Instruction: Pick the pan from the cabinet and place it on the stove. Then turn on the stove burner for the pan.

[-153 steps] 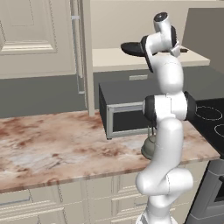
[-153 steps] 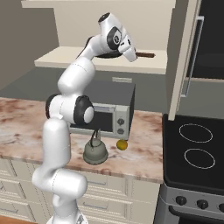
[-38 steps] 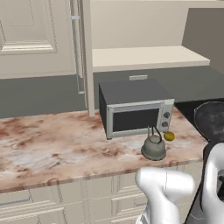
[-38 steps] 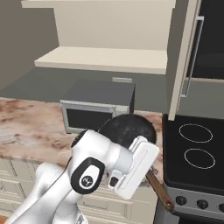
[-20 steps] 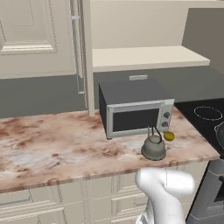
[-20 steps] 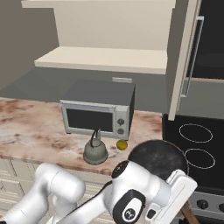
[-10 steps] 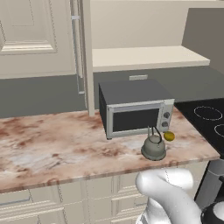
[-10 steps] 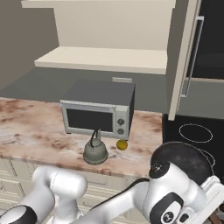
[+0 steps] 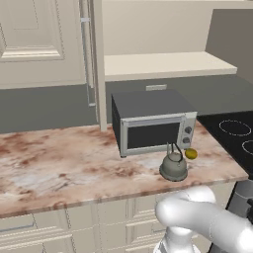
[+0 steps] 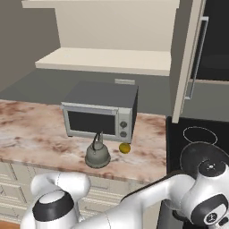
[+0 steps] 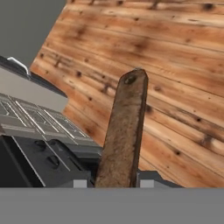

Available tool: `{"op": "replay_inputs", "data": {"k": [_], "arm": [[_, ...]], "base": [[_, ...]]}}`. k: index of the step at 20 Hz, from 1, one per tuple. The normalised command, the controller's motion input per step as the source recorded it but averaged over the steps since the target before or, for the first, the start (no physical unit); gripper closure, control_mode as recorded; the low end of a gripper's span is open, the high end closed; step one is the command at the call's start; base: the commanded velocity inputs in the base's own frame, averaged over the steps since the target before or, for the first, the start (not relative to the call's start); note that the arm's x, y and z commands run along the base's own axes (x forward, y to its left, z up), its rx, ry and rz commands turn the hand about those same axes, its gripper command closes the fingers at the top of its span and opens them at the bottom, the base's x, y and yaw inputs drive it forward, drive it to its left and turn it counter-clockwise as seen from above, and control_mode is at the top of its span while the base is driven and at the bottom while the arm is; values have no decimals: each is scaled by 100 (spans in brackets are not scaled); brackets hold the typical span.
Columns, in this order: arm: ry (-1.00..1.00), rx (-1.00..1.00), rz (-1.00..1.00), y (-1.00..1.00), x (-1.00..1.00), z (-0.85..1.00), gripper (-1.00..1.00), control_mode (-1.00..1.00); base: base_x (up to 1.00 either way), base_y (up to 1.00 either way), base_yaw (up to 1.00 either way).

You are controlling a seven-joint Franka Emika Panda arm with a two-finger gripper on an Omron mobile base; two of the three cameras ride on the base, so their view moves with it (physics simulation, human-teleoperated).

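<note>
The pan (image 10: 197,154) shows as a black disc low over the front of the stove (image 10: 199,129), just behind my arm's last links. In the hand view its brownish handle (image 11: 124,127) rises from between my fingertips, and my gripper (image 11: 114,182) is shut on it. The handle points out over the wooden floor. The stove's glossy black top with white rings (image 9: 232,131) lies right of the counter. The cabinet (image 9: 44,44) stands with its door swung open beside the beige shelf (image 9: 163,64), which carries nothing.
A grey microwave (image 9: 153,123) stands on the marble counter (image 9: 59,163), with a squat grey kettle (image 9: 173,167) and a small yellow fruit (image 9: 191,153) in front of it. The stove's front panel with knobs (image 11: 48,153) is to the left in the hand view.
My arm has swung further right and low, carrying the pan rightward over the stove's front. The pan's rim has left the left base view. The grip is unchanged.
</note>
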Motion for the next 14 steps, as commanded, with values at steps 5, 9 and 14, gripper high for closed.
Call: {"op": "replay_inputs", "data": {"k": [5,9,14], "arm": [[2,6,0,-51,24,0,100,-100],[0,0,0,-39,13,-2,100,-100],[0,0,2,-35,7,-7,100,-100]], "base": [[0,0,0],[0,0,0],[0,0,0]]}}
